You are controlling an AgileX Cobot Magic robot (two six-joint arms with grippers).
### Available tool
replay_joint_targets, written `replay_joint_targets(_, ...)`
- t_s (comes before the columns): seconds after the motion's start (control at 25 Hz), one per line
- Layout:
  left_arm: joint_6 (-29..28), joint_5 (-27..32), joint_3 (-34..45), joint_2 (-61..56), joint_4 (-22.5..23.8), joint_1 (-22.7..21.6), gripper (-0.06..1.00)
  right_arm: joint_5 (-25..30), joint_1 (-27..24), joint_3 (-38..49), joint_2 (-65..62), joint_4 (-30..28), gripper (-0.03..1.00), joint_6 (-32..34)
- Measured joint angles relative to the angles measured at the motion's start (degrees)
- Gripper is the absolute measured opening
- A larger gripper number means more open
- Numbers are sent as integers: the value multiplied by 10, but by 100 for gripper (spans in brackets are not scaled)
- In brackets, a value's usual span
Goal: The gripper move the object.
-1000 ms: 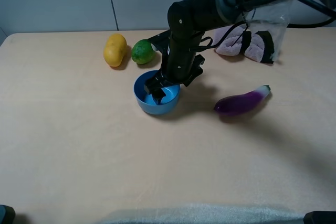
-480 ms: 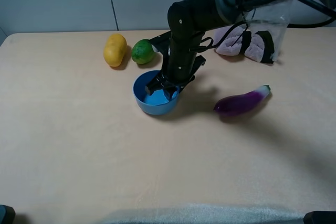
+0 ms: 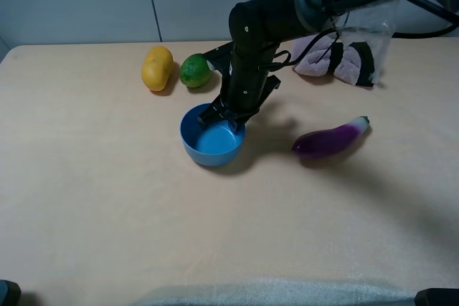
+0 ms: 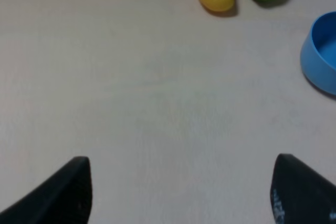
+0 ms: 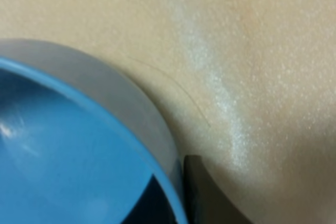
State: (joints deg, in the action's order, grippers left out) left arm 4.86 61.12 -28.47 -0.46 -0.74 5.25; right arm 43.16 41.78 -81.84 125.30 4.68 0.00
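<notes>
The light-blue bowl point(image 3: 211, 141) sits on the tan table point(image 3: 107, 198) near the middle. My right gripper point(image 3: 228, 118) reaches down onto the bowl's far right rim. In the right wrist view one dark finger point(image 5: 202, 195) lies outside the bowl point(image 5: 79, 145) wall and the other shows inside it, so the jaws pinch the rim. My left gripper point(image 4: 178, 192) is open and empty, high over bare table, with the bowl point(image 4: 321, 56) far off to its side.
A green lime point(image 3: 193, 70) and a yellow fruit point(image 3: 157, 67) lie just behind the bowl. A purple eggplant point(image 3: 331, 138) lies to its right. A pink cloth point(image 3: 337, 59) and clear plastic sit at the back right.
The bowl has shifted a little toward the front left with the right gripper on its rim. The fingers that were deep in the bowl now sit at its rim.
</notes>
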Motion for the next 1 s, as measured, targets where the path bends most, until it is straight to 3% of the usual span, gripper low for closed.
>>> replay_joint_targets(0.52,0,0,0,0,0,0,77,8,0,-5,-6,-1,-3,0)
replay_joint_targets(1.0,0,0,0,0,0,0,77,105,0,-176,-10,-7,-3,0)
